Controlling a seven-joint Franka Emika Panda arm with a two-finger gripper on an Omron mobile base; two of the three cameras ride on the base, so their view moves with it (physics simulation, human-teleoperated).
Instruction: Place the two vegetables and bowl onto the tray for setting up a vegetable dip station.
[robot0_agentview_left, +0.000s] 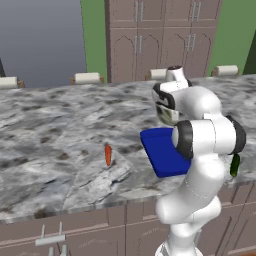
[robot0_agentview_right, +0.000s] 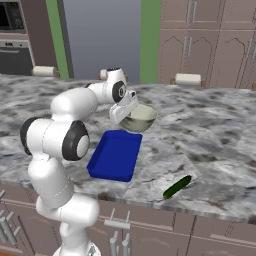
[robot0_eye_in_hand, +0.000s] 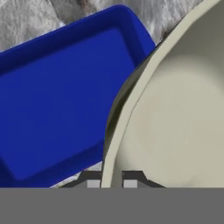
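The bowl (robot0_agentview_right: 138, 118) looks hard and smooth, like a dish that could chip if it drops. It seems light, since thin fingers can lift it by one edge. The rim is the best place to hold it, and that is where the gripper (robot0_eye_in_hand: 112, 180) has it. In the hand view one finger sits inside the rim and one outside, pressed together on the wall. A pinch on one side lets the bowl tip or slip, so I think it needs slow moves.

The bowl hangs in the air, tilted a little, just past the far end of the tray (robot0_agentview_right: 114, 155). It does not touch the bench (robot0_agentview_right: 210, 130). The tray is bare and lies near the front edge.

The carrot (robot0_agentview_left: 108, 154) lies on the bench, well off to the left of the tray. It is small and stiff and should be easy to pinch across the middle. The green vegetable (robot0_agentview_right: 177, 187) lies near the front edge, to the right of the tray. It is long and round, so it may roll.

The arm stands up from its base, bends at the elbow and reaches forward over the tray, with the hand pointing down and forward at the bowl.
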